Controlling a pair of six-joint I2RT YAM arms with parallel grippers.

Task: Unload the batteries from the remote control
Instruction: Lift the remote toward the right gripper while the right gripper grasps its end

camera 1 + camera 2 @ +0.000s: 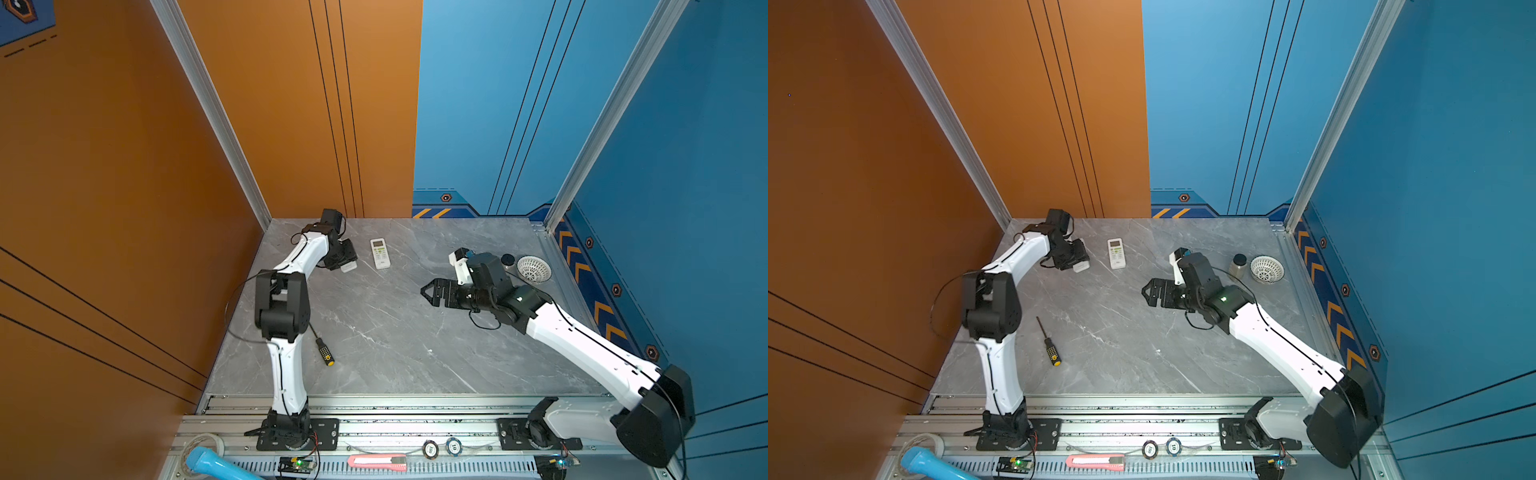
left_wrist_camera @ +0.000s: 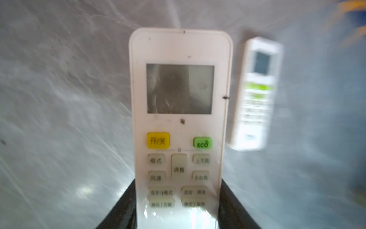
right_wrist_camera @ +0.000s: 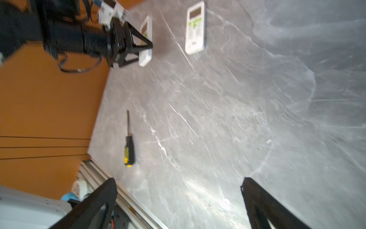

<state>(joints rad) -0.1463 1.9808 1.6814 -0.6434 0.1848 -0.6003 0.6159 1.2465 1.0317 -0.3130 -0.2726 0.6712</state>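
A white remote control [image 2: 180, 89] with a grey screen, a yellow button and a green button faces the camera in the left wrist view. My left gripper [image 2: 178, 184] is shut on its lower end, one black finger [image 2: 126, 200] pressed against each long side. In both top views this gripper [image 1: 347, 264] [image 1: 1079, 264] is at the back left of the table, with only a white corner of the remote control [image 1: 349, 267] showing. My right gripper [image 1: 424, 291] [image 3: 178, 182] hovers open and empty over the middle right. The batteries are hidden.
A second white remote [image 1: 380, 253] [image 2: 255, 95] lies face up just right of the held one. A black-and-yellow screwdriver [image 1: 325, 353] [image 3: 128, 148] lies front left. A white mesh basket [image 1: 534, 269] and a small dark-lidded jar [image 1: 1238, 266] stand at the back right.
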